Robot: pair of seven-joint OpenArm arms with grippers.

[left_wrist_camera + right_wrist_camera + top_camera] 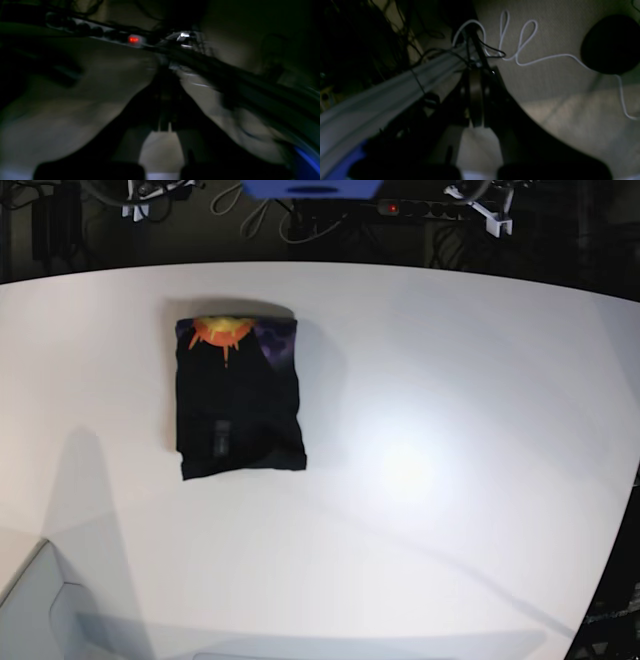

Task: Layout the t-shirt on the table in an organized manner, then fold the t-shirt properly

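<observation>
1. The t-shirt (238,398) lay folded into a compact, roughly rectangular packet on the left half of the counter (450,430) in the base view, toward the far edge; the folding appeared essentially complete.

2. Neither arm showed over the counter in the base view, which suggested little or nothing remained beyond a possible tidy of the packet's slightly uneven lower edge.

3. The cloth looked soft and matte black, its top edge carrying an orange-yellow sunburst print (222,331) beside a purple patch (275,345); a small dark label showed near the lower edge.

4. The counter was smooth, white and glossy, with a bright glare spot right of centre and a curved far edge.

5. The left fingers (163,126) appeared in the dim, blurred wrist view pressed together with nothing between them.

6. The right fingers (476,122) likewise appeared closed and empty, pointed at cables and a looped white cord (520,47) away from the shirt.
</observation>
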